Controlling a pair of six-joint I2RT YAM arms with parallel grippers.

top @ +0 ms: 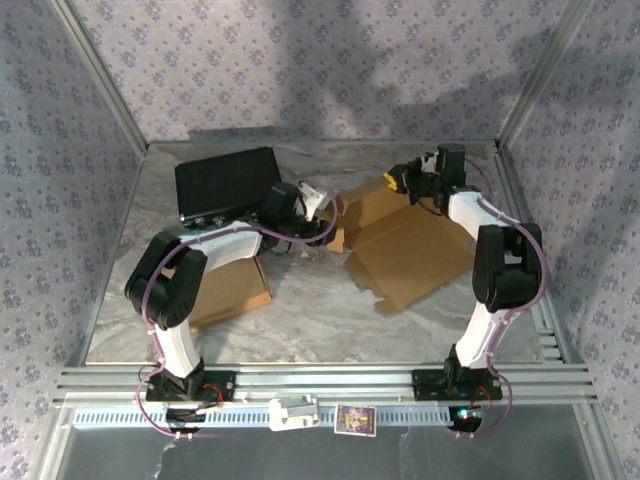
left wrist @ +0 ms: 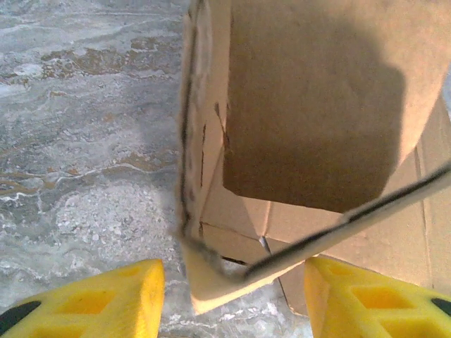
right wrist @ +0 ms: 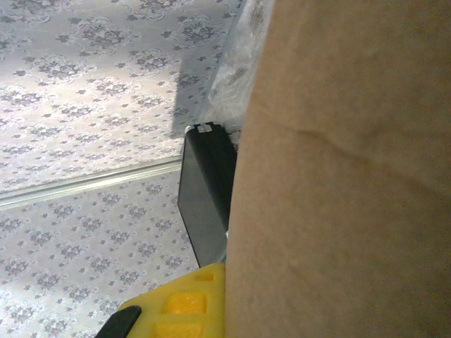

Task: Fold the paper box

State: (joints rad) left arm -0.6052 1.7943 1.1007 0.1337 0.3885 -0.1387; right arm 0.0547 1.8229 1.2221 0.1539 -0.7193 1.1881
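Left gripper (left wrist: 232,310): jaws about half spread, nothing pinched. Its yellow moulded-plastic fingers (left wrist: 120,303), with recessed pockets and black pads, sit either side of a flap corner of the paper box (left wrist: 317,105) without touching it. Box is plain brown corrugated card, matte, with raw cut edges, slit tabs and crease lines; one flap stands up and the rest lies open and mostly flat at table centre-right. Right gripper (top: 408,182): clamped on the box's far flap, its yellow finger (right wrist: 180,306) tight against the card face. Tabletop (left wrist: 84,141) is a grey-white marble pattern, slightly glossy. To the left of the box sits a rectangular black case (top: 225,185), smooth with square edges. A second brown cardboard sheet (top: 235,290) lies flat under the left arm. Walls (right wrist: 84,84) are a pale lilac floral print. A small printed card (top: 354,419) sits on the ribbed aluminium front rail (top: 330,380); its print is too small to read.
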